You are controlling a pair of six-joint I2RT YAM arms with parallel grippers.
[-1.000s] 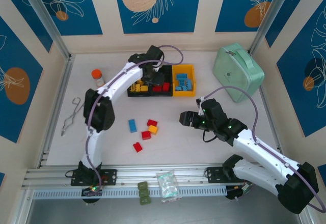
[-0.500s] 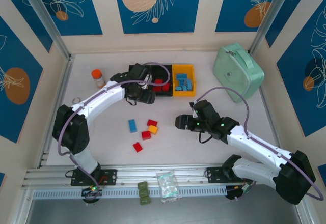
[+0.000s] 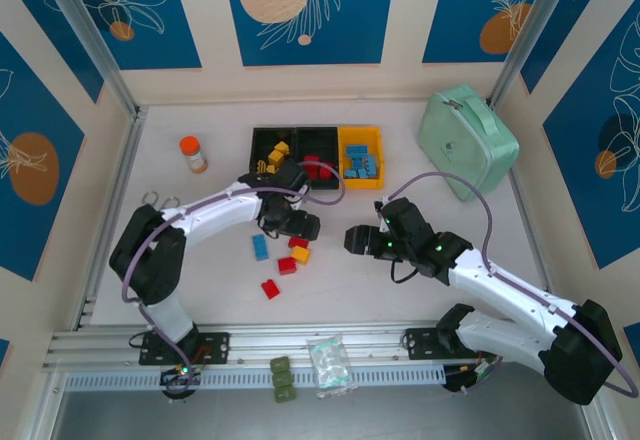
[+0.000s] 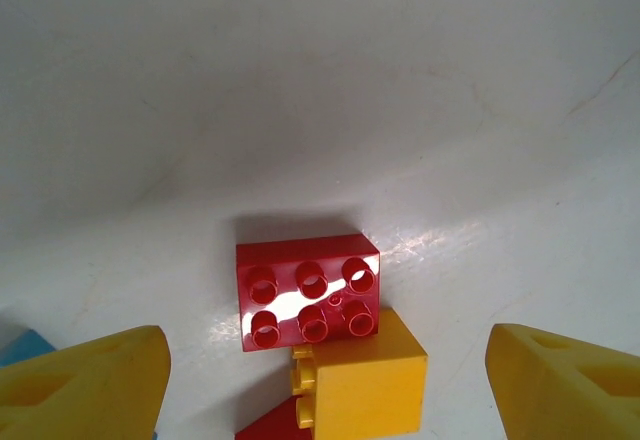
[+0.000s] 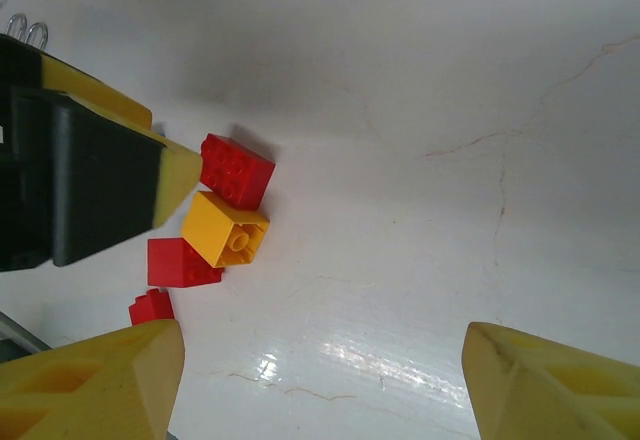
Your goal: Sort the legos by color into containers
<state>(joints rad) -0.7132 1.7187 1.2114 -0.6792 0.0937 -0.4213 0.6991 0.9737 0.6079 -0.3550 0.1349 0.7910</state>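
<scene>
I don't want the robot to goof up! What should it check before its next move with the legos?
1. Left gripper open: ok.
2. Left gripper empty: ok.
3. Red brick lined up under it: ok.
4. Red brick free of neighbours: not ok, the yellow brick touches it.
5. Right gripper open and apart from the left one: ok.
6. Height left above the red brick: cannot tell.

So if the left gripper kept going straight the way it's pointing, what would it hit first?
Most likely the red six-stud brick, centred between the open fingers of the left gripper in its wrist view, the yellow brick right beside it. Depth is unclear, so the yellow one could come first.
</scene>
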